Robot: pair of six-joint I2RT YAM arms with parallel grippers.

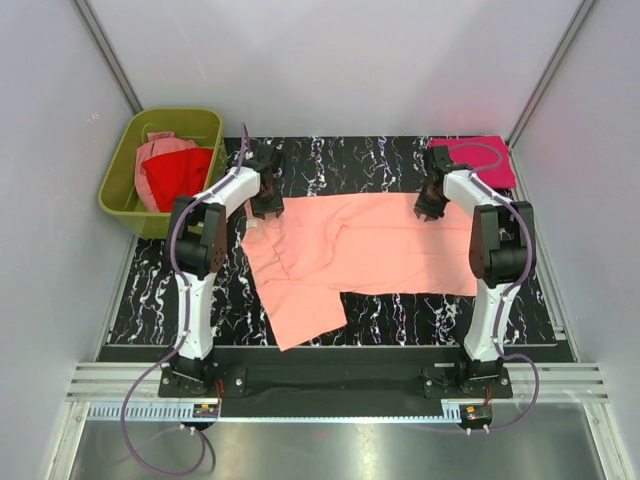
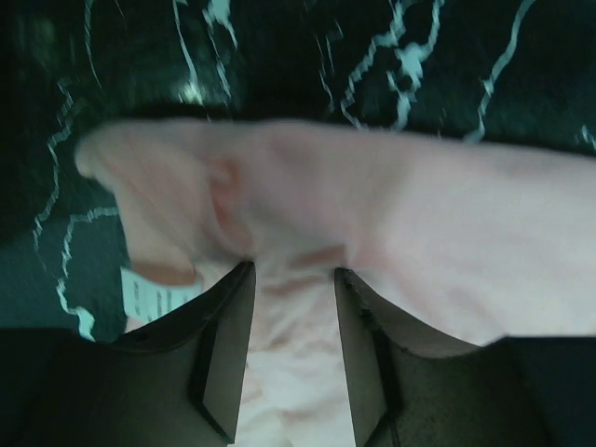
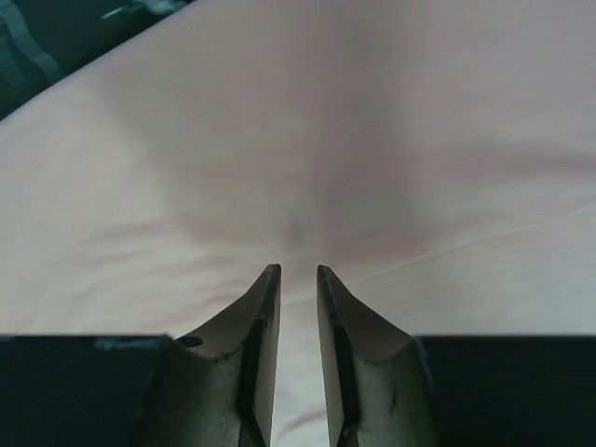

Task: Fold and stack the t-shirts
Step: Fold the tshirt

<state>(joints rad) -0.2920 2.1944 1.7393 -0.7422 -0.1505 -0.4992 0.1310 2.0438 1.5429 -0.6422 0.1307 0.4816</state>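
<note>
The salmon-peach t-shirt point(image 1: 370, 245) lies spread sideways across the middle of the black marbled mat point(image 1: 400, 310), its white label point(image 2: 154, 298) at the left end and one loose flap jutting toward the near left corner. Both arms reach to its far edge. The left gripper point(image 1: 262, 200) sits over the left end with its jaws parted. From its wrist camera the cloth runs under and between the fingers point(image 2: 223, 354), but I see nothing clamped. The right gripper point(image 1: 432, 207) hangs over the far right part of the shirt with only a narrow gap between its fingers point(image 3: 261, 345), and there the cloth lies flat beneath rather than pinched. A magenta-pink t-shirt point(image 1: 500, 150) rests folded at the far right corner, and the red t-shirt point(image 1: 178, 172) and dusty pink t-shirt point(image 1: 160, 150) wait in the olive-green bin point(image 1: 115, 185) at the far left. To my eye this is mid-fold on the second shirt, with the cloth laid out and neither arm holding it. The next move seems to call for fresh grips on an edge, both ends lifted together so the cloth stays square, and that near-left flap brought in before the shirt is folded down to a rectangle
</note>
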